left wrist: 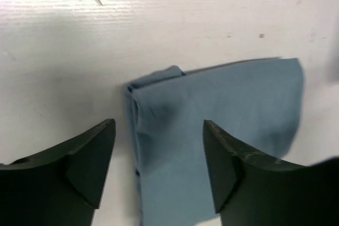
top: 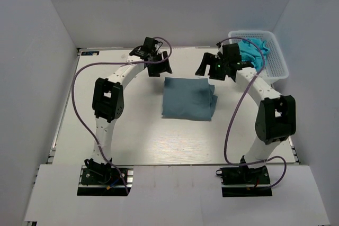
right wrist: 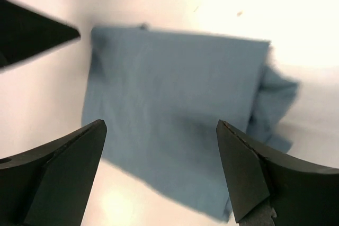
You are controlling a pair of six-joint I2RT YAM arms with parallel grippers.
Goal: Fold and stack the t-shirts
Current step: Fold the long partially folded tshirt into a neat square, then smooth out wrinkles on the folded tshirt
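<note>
One folded slate-blue t-shirt (top: 188,98) lies flat on the white table (top: 132,136), between the two grippers and a little nearer the arm bases than either of them. The left gripper (top: 160,67) hangs over the shirt's far left corner with its jaws spread wide and nothing held. In its wrist view the layered corner of the t-shirt (left wrist: 222,99) sits below the gap between the dark fingers (left wrist: 90,162), apart from them. The right gripper (top: 211,69) hangs by the far right corner, also wide apart and empty. From its wrist, the t-shirt (right wrist: 175,99) fills the space beneath the fingers (right wrist: 249,178), with looser folds bunched at one side edge. A second, brighter teal t-shirt (top: 255,47) lies crumpled in a white plastic basket (top: 279,62) just beyond the right gripper, on its outer side. A small dark strip (top: 90,52) at the table's far left corner is too small to read.
</note>
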